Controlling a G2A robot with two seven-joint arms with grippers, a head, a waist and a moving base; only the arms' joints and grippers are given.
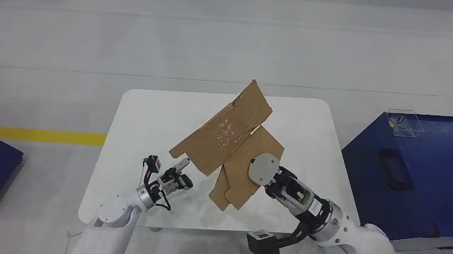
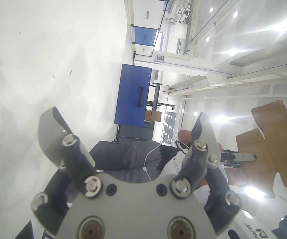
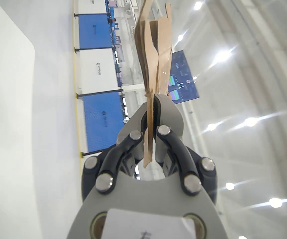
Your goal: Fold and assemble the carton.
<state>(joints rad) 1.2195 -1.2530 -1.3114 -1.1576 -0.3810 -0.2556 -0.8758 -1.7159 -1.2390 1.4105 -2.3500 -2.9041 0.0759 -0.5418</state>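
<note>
A flattened brown carton (image 1: 228, 135) hangs tilted above the white table (image 1: 141, 116), its flaps spread out. My right gripper (image 3: 153, 100) is shut on the carton's near edge (image 3: 150, 58), with the cardboard sheet running up edge-on between its fingers. The right arm (image 1: 297, 196) comes in from the table's front right. My left gripper (image 1: 184, 172) stands open at the front left, just beside the carton's lower left corner. Nothing lies between its fingers (image 2: 56, 130). From the left wrist, the carton (image 2: 275, 135) shows off to the side.
A blue cabinet (image 1: 403, 176) stands off the table's right side with a clear plastic stand (image 1: 405, 122) on top. The table's back and left parts are bare. Grey floor with a yellow line (image 1: 49, 136) surrounds it.
</note>
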